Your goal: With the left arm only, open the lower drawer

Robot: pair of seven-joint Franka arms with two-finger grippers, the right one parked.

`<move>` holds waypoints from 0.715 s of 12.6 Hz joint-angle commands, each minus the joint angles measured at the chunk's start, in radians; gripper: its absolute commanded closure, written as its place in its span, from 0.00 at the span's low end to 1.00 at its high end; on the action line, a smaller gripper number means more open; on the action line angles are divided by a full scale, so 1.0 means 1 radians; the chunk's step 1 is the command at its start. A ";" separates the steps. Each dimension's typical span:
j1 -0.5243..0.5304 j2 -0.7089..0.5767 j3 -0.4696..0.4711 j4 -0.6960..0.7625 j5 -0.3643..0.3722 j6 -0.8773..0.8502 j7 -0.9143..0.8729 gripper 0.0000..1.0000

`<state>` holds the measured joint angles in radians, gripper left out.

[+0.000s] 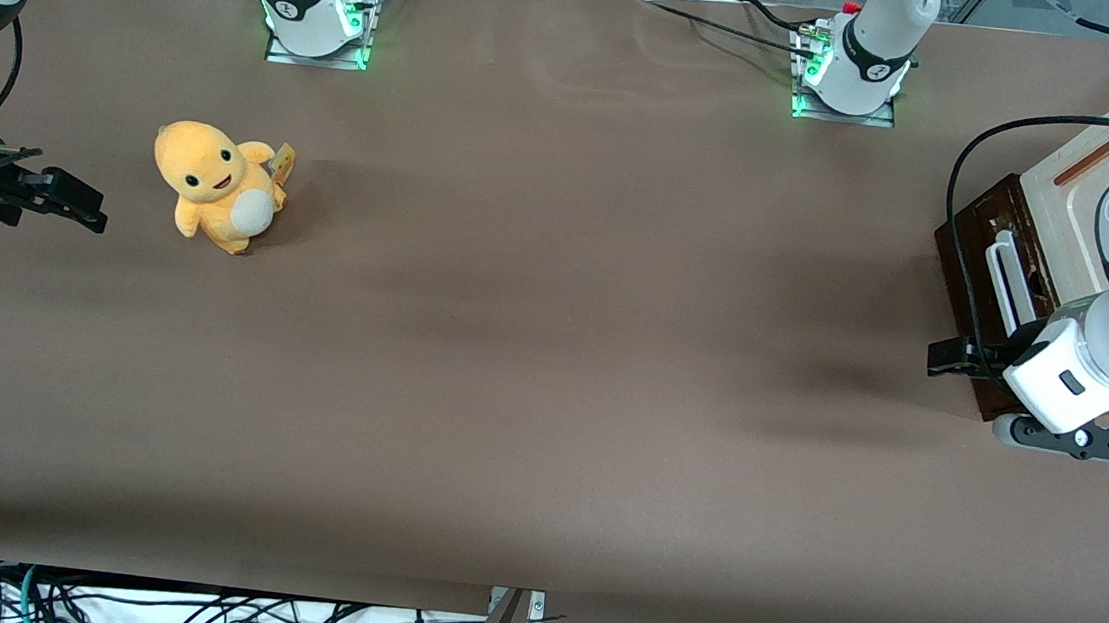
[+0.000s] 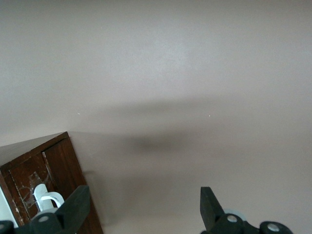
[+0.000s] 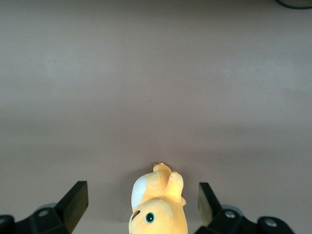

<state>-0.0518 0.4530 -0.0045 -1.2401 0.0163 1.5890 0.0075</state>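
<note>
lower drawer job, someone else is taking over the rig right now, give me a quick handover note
Left arm's tool: open, holding nothing, hovering in front of the lower drawer, near the end of the white handle that is nearer to the front camera, not touching it.
Lower drawer: dark brown front, at the working arm's end of the table, under the cream panel; it looks shut, no tray showing.
Done: approach only.
Left: line up on the handle, close on it, pull the drawer out.
Plush toy lies toward the parked arm's end.

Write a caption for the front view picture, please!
Left arm's gripper hovers beside the lower drawer.
</note>
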 commanded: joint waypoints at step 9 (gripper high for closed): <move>-0.003 -0.025 0.004 -0.036 -0.016 0.002 0.002 0.00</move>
<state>-0.0529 0.4531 -0.0037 -1.2427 0.0163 1.5888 0.0075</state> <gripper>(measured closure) 0.000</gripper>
